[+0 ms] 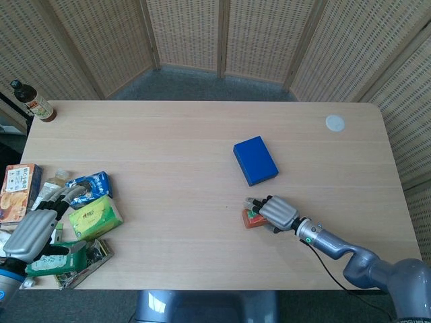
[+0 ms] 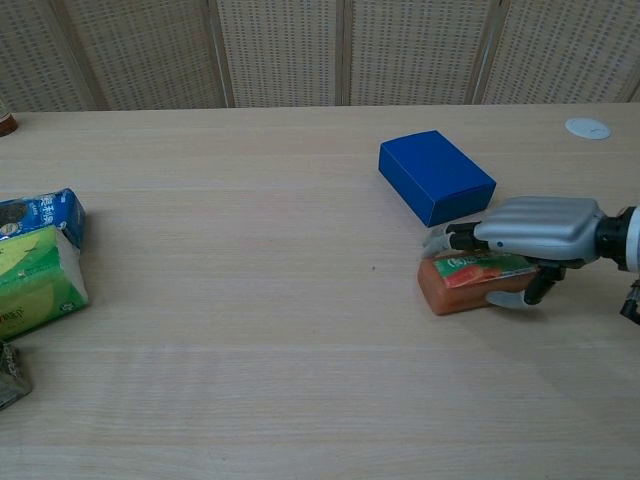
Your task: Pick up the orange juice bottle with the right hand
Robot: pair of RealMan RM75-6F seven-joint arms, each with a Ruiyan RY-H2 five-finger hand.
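The orange juice bottle (image 1: 252, 220) (image 2: 452, 286) is a small orange bottle with a red and green label, lying on its side on the table in front of the blue box. My right hand (image 1: 277, 212) (image 2: 535, 228) lies over it. Its fingers curl over the far side and its thumb presses the near side, so the bottle is gripped while resting on the table. My left hand (image 1: 30, 232) hovers at the table's left edge with fingers apart, holding nothing.
A blue box (image 1: 256, 160) (image 2: 436, 176) sits just behind the bottle. A white disc (image 1: 335, 122) lies at the far right. Snack and tissue packets (image 1: 95, 217) (image 2: 25, 275) crowd the left edge. A brown bottle (image 1: 34, 101) stands at the far left corner.
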